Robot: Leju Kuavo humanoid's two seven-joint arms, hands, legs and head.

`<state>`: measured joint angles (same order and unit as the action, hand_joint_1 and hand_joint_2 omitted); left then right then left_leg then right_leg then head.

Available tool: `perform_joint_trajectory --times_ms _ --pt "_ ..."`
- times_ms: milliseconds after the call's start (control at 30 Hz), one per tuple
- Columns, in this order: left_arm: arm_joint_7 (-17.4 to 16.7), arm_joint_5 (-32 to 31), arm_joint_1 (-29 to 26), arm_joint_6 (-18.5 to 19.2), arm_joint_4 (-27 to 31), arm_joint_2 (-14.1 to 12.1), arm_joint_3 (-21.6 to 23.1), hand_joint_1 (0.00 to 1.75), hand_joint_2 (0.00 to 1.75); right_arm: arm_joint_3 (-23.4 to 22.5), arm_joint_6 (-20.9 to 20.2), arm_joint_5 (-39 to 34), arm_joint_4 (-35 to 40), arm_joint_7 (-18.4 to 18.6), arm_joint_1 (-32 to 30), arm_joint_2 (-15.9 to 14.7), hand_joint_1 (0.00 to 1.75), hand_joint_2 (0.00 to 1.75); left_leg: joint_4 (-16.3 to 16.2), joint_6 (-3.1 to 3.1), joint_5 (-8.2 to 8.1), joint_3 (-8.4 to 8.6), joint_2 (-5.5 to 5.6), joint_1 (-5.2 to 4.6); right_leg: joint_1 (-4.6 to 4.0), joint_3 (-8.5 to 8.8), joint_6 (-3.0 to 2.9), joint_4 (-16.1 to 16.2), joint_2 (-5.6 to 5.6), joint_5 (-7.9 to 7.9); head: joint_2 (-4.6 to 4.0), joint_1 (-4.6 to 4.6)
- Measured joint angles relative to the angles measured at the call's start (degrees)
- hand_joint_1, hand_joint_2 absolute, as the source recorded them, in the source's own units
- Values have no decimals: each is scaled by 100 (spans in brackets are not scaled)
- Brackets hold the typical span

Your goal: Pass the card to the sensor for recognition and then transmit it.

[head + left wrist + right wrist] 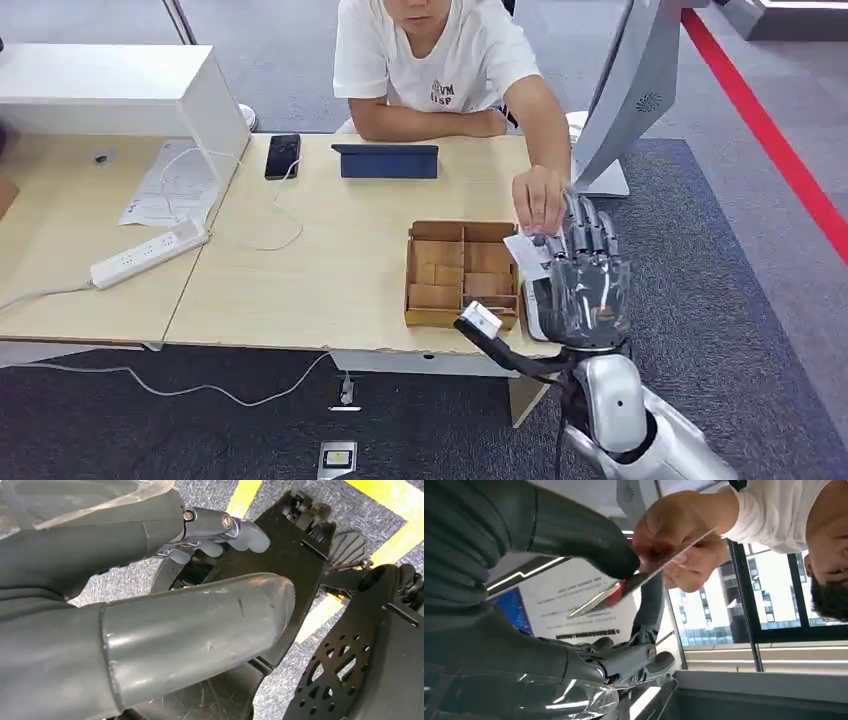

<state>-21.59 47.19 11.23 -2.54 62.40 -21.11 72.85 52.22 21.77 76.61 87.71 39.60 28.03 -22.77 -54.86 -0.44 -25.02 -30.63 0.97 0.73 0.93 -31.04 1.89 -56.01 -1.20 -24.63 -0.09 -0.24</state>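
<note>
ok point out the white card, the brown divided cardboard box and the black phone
white card (527, 249), head view, its flat face beside the right hand
brown divided cardboard box (436, 296), head view, a front compartment
black phone (282, 156), head view, screen centre

The tabletop is pale wood, carrying a tan cardboard box, a white power strip, a black phone and a dark blue tablet case. The card is white, the right hand dark grey under clear plastic. The floor is speckled grey carpet with a red stripe at the far right.
</note>
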Motion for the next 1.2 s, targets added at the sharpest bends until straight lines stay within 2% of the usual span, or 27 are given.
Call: perform_joint_trajectory --times_ms 633,800,967,1200 --pt "13 -9 7 48 -18 0 -2 0 0 31 260 -26 -114 -26 -17 4 175 175 0 0 0 1 0 0 0 0 0 0 0 0 0 2" --pt "17 -11 8 66 -37 2 -7 0 0 31 208 -20 -109 -37 -63 2 175 175 0 0 0 2 -1 0 0 -1 0 1 0 0 0 0" --pt "20 -13 7 90 -74 2 -13 0 0 -72 149 -253 -94 7 -197 -122 175 175 0 0 0 1 0 0 0 -1 0 1 0 0 0 0" --pt "28 -35 6 101 -118 7 -33 0 0 -358 485 -568 -79 9 -531 -304 175 175 -1 0 0 2 0 0 0 -1 0 2 0 0 0 0"
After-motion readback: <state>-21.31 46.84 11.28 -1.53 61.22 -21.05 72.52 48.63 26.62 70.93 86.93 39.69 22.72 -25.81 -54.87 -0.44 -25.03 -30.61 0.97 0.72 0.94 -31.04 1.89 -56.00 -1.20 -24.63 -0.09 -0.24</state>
